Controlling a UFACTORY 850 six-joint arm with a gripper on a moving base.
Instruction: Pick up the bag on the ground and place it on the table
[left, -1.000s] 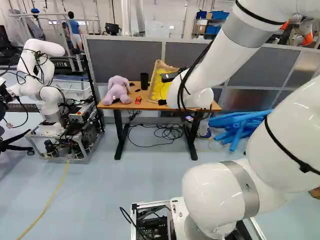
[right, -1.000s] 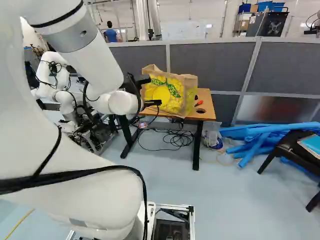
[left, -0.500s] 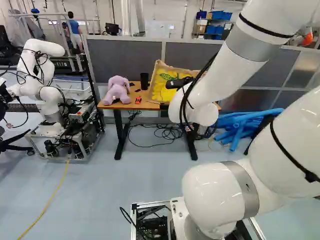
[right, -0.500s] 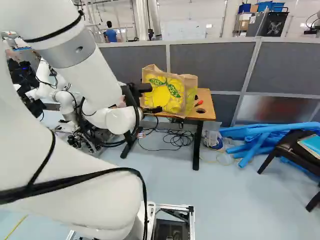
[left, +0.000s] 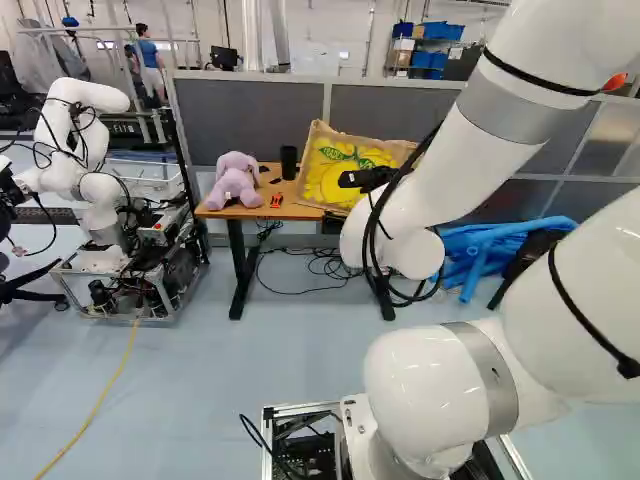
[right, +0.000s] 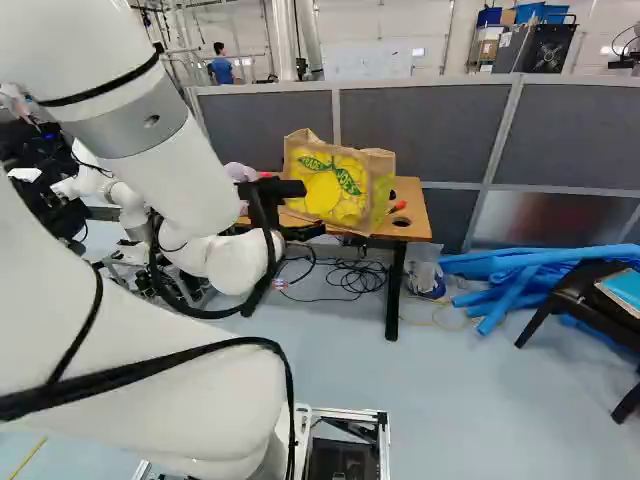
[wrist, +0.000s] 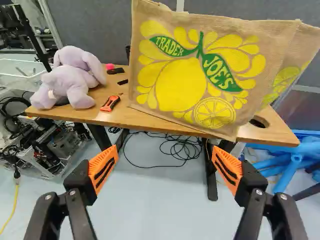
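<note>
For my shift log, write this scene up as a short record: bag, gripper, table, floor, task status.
bag: standing on the table, one lower corner at the front edge
gripper: open, nothing between its fingers
table: also holds a purple stuffed toy and an orange-and-black tool
floor: black cables under the table, blue tubes beside it
status: placing looks done

Bright, even light; small glare spots on arm (left: 425, 390).

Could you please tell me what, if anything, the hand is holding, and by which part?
Nothing is held: the black two-fingered hand stands open, and the tan woven lemon-print bag rests on the brown wooden table beyond it.
</note>
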